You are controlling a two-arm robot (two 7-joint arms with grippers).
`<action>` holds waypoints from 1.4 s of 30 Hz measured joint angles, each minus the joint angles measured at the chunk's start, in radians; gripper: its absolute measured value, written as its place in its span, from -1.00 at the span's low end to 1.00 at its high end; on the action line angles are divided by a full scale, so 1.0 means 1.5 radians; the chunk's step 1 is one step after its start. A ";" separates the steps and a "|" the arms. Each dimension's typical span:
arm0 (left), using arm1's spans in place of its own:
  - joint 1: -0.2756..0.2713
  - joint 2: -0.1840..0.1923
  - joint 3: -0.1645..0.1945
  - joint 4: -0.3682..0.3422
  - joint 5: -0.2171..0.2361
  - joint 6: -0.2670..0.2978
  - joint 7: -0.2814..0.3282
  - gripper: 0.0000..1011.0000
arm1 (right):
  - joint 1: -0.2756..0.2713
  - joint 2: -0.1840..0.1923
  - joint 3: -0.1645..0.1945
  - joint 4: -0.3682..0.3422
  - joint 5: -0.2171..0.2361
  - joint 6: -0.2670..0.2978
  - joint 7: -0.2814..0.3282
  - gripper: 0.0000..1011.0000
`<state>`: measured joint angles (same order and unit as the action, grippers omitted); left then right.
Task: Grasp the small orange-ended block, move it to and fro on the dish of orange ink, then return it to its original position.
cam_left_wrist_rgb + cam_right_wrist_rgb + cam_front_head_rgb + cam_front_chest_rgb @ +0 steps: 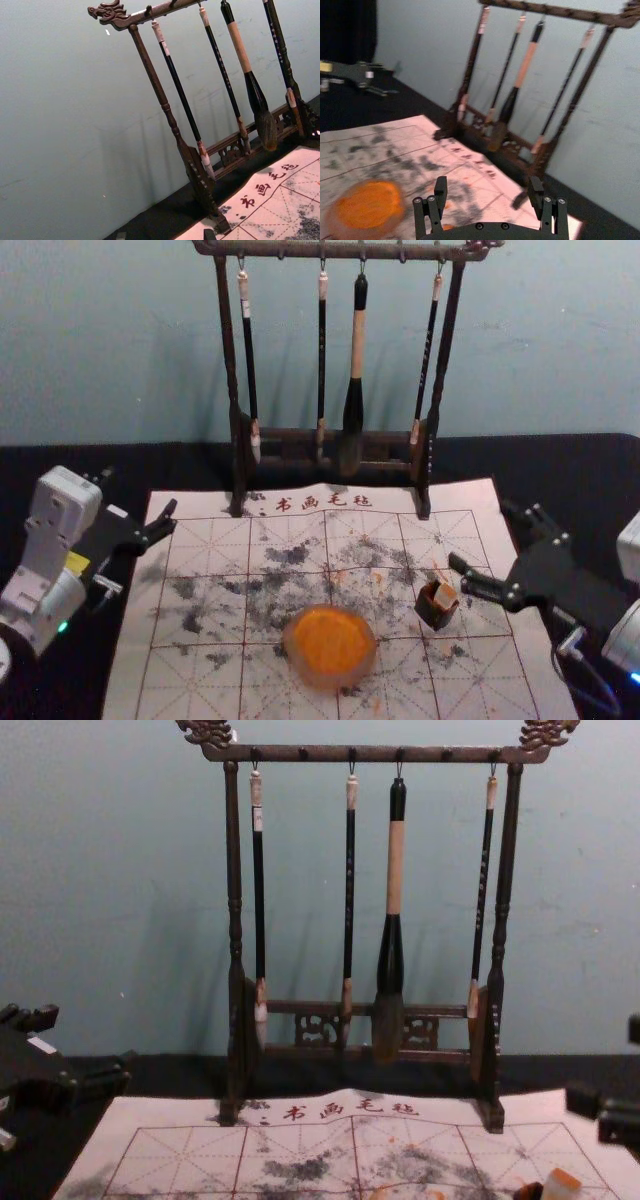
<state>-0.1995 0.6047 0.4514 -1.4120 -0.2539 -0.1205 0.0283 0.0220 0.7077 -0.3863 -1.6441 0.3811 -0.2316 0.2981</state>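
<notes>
"Orange-ended block (445, 594), where?"

"Tilted in the dark holder (434, 614), right of the ink dish (331, 645)."

"End effectors?"

"Right end effector (481, 533) near the holder, spread wide, grasping nothing. Left end effector (139, 492) parked by the mat's (210, 502) far left corner, also spread."

Head view: high, looking forward and down over mat (490, 670) and brush rack (228, 360). Chest view: lower, near level, faces rack square on; rack larger. Left wrist view: from robot's left, rolled, oblique to rack. Right wrist view: from right, rolled oppositely; shares ink dish (333, 678) with head view. All four share rack, part of mat.
</notes>
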 joint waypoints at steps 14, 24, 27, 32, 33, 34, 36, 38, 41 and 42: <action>0.000 0.000 0.000 0.000 0.000 0.000 0.000 0.98 | 0.000 -0.017 -0.019 0.016 0.017 0.053 0.075 0.98; 0.000 0.000 0.000 0.000 0.000 0.000 0.000 0.98 | 0.005 -0.040 -0.022 0.045 0.001 0.080 0.084 0.98; 0.000 0.000 0.000 0.000 0.000 0.000 0.000 0.98 | 0.006 -0.045 -0.022 0.051 -0.002 0.084 0.086 0.98; 0.000 0.000 0.000 0.000 0.000 0.000 0.000 0.98 | 0.007 -0.055 -0.017 0.063 -0.004 0.092 0.093 0.98; 0.000 0.000 0.000 0.000 0.000 0.000 0.000 0.98 | 0.007 -0.057 -0.015 0.066 -0.004 0.095 0.095 0.98; 0.000 0.000 0.000 0.000 0.000 0.000 0.000 0.98 | 0.007 -0.057 -0.015 0.066 -0.004 0.095 0.095 0.98; 0.000 0.000 0.000 0.000 0.000 0.000 0.000 0.98 | 0.007 -0.062 -0.012 0.068 -0.003 0.099 0.097 0.98; 0.000 0.000 0.000 0.000 0.000 0.000 0.000 0.98 | 0.007 -0.066 -0.009 0.071 -0.002 0.104 0.099 0.98; 0.000 0.000 0.000 0.000 0.000 0.000 0.000 0.98 | 0.007 -0.071 -0.004 0.074 -0.001 0.110 0.102 0.98; 0.000 0.000 0.000 0.000 0.000 0.000 0.000 0.98 | 0.007 -0.073 -0.003 0.074 -0.001 0.111 0.102 0.98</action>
<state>-0.1995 0.6047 0.4514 -1.4120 -0.2539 -0.1206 0.0283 0.0328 0.5983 -0.3904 -1.5328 0.3801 -0.0648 0.4516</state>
